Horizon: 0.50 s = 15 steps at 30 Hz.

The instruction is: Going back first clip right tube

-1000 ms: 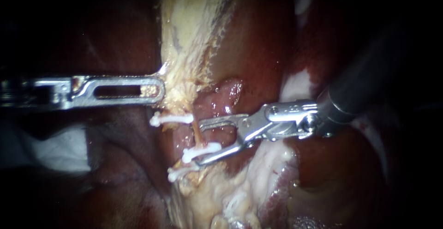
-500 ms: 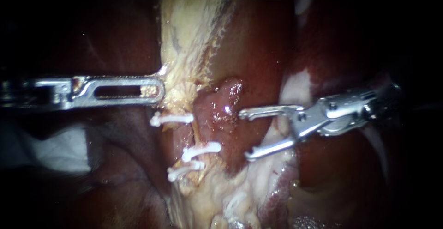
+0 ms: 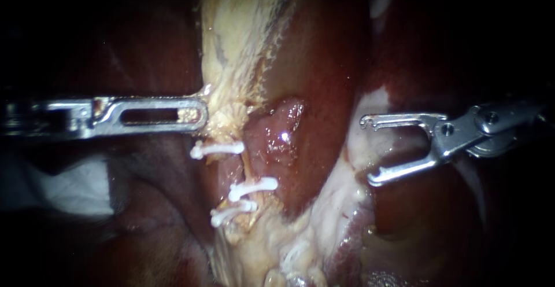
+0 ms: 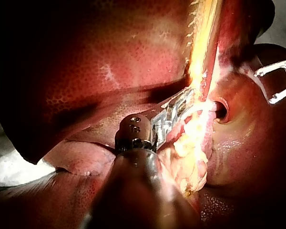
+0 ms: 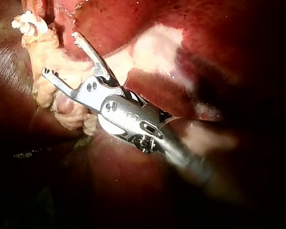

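Observation:
Three white clips sit on the pale strands below the gallbladder (image 3: 243, 38): one upper clip (image 3: 217, 148) and two lower clips (image 3: 252, 187) (image 3: 231, 213). A thin tan tube (image 3: 248, 168) runs between them. My right instrument (image 3: 368, 150) stands well to the right of the clips, jaws open and empty; the right wrist view shows the same open jaws (image 5: 60, 53), with the clips (image 5: 26, 23) ahead of them. From the left, my left instrument (image 3: 199, 113) is shut on the yellowish tissue (image 3: 228, 113) above the upper clip, as its wrist view (image 4: 178, 109) also shows.
Dark red liver (image 3: 324, 61) surrounds the field. A pink tissue bulge (image 3: 277, 128) lies between the clips and the right jaws. Pale fatty tissue (image 3: 289, 246) spreads below. White gauze (image 3: 69, 186) lies under the left shaft.
My right instrument has drawn back to the right, away from the lower clips, with its jaws open. The clips stay on the tissue. The left instrument has not moved.

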### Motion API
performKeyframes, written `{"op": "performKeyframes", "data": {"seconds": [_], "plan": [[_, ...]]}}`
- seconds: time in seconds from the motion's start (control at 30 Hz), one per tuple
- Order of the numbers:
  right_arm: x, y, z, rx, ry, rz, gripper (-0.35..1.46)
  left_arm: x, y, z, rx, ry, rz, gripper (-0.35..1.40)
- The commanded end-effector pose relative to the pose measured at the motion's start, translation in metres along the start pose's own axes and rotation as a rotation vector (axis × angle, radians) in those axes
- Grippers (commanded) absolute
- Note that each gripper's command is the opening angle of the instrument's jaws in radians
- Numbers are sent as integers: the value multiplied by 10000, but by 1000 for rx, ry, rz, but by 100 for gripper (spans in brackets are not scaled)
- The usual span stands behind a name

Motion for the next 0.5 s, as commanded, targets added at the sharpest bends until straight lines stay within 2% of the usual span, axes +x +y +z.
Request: {"op": "performKeyframes", "data": {"seconds": [0.03,0.2,0.5], "plan": [[0,-1,2,1,0,-1,60,2,1,3,-3,-2,1,-35],[-1,-2,4,6,1,-1,60,10,6,20,-9,-14,6,-35],[2,-5,10,13,3,-2,60,29,32,66,-20,9,24,-35]]}}
